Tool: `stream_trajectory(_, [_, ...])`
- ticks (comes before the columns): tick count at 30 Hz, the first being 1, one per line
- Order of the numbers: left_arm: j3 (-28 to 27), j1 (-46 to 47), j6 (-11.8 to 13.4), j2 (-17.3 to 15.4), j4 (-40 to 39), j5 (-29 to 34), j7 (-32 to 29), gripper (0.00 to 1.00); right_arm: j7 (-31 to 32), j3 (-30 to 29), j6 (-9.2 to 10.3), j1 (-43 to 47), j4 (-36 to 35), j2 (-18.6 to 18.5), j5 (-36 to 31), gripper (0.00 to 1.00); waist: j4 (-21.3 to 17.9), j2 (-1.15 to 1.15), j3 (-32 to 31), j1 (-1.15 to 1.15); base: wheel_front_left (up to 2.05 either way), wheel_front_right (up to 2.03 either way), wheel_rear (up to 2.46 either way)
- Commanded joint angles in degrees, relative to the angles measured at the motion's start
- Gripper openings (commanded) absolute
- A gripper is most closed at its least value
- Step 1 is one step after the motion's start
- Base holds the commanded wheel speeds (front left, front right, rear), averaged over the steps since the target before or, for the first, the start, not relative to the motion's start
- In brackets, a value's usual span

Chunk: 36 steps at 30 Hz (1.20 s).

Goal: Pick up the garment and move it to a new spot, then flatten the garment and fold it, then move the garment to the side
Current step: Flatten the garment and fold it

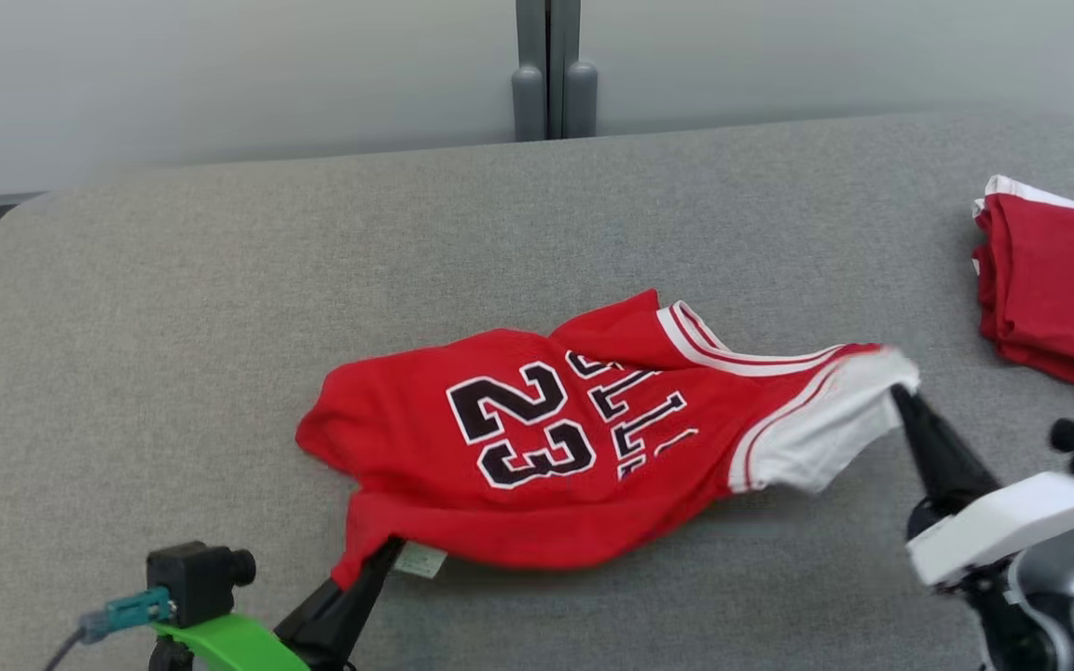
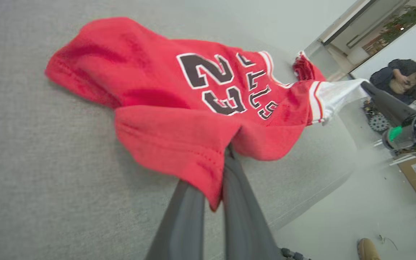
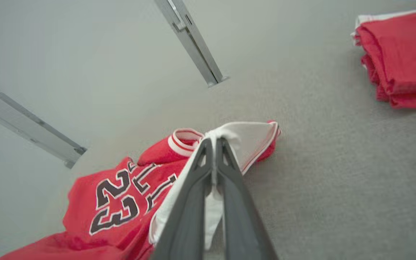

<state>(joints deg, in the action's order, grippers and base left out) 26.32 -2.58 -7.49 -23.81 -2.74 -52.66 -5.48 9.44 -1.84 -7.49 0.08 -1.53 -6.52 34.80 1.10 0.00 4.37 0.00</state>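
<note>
Now my left tool (image 1: 386, 552) is clamped on the near hem of the red basketball jersey (image 1: 537, 447) with the black number 23, and my right tool (image 1: 899, 396) is pinched on its white shoulder edge. The jersey stretches crumpled between them, low over the grey fabric tabletop (image 1: 173, 308), well apart from a folded red garment pile (image 1: 1059, 298) at the right.

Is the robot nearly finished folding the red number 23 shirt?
Not nearly. Done: the grab. The left end effector is shut on the jersey at a red corner, and the right end effector is shut on its white-trimmed end. In hand: picking it up; it sags rumpled between them over the grey surface. Left: moving, flattening, folding, then setting it aside. Another folded red garment lies at the far right.
</note>
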Motion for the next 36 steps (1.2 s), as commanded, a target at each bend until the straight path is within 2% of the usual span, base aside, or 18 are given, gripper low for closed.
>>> stream_trajectory(1, [-0.3, -0.9, 0.0, -1.6, -4.0, -2.0, -1.4, 0.00, 1.1, -1.4, 0.01, 0.7, -3.8, -0.6, 2.2, 0.00, -0.4, 0.00, -1.6, 0.00, 0.00, 0.00, 0.00])
stream_trajectory(4, [-1.7, -1.7, 0.0, -5.6, -16.9, -8.8, -5.9, 0.00, 4.7, -7.1, 0.01, 1.1, -15.1, -1.6, 8.6, 0.00, -0.7, 0.00, -2.7, 0.00, 0.00, 0.00, 0.00])
stream_trajectory(10, [-4.2, 1.4, 0.1, -10.3, -35.1, -18.8, -12.1, 0.00, 11.7, -17.2, 0.00, -3.1, -29.8, -0.6, 16.6, 0.00, -1.5, 0.00, -3.5, 0.00, 0.00, 0.00, 0.00])
stream_trajectory(15, [-7.2, 7.1, 2.4, -10.8, -43.4, -24.6, -15.0, 0.00, 18.0, -22.7, 0.00, -11.0, -35.9, 0.1, 20.1, 0.00, -2.6, 0.00, -1.7, 0.00, 0.00, 0.00, 0.00])
stream_trajectory(18, [-9.8, 13.4, 5.0, -11.4, -44.6, -27.6, -17.1, 0.00, 22.6, -24.3, 0.00, -17.7, -36.5, -0.5, 17.5, 0.00, -3.1, 0.00, 2.0, 0.00, 0.00, 0.00, 0.00])
stream_trajectory(21, [-11.6, 21.3, 7.2, -12.1, -41.5, -28.8, -19.7, 0.00, 26.2, -23.7, 0.00, -25.8, -33.6, -0.2, 13.8, 0.00, -3.1, 0.00, 7.2, 0.00, 0.00, 0.00, 0.00])
stream_trajectory(23, [-12.3, 28.5, 8.2, -13.0, -37.0, -27.5, -21.8, 0.00, 27.8, -22.7, 0.00, -32.6, -30.4, -0.1, 9.7, 0.00, -3.0, 0.00, 11.7, 0.00, 0.00, 0.00, 0.00])
stream_trajectory(27, [-11.6, 45.1, 9.1, -12.1, -24.5, -23.3, -24.3, 0.00, 28.2, -19.2, 0.00, -48.6, -20.7, 1.7, 1.4, 0.00, -3.0, 0.00, 21.5, 0.00, 0.00, 0.00, 0.00])
stream_trajectory(31, [-10.6, 63.3, 7.6, -10.2, -9.3, -16.4, -23.5, 0.00, 23.5, -15.6, 0.01, -66.0, -7.6, 3.3, -4.7, 0.00, -4.3, 0.00, 30.3, 0.00, 0.00, 0.00, 0.00])
stream_trajectory(33, [-10.5, 71.9, 6.0, -8.2, -1.1, -12.9, -20.5, 0.00, 19.0, -14.9, 0.00, -73.6, 0.0, 3.4, -7.0, 0.00, -5.0, 0.00, 33.1, 0.00, 0.00, 0.00, 0.00])
stream_trajectory(36, [-11.1, 82.9, 3.1, -5.0, 11.1, -8.1, -13.1, 0.00, 9.7, -13.7, 0.00, -83.8, 12.0, 3.6, -6.3, 0.00, -5.9, 0.00, 35.7, 0.00, 0.00, 0.00, 0.00])
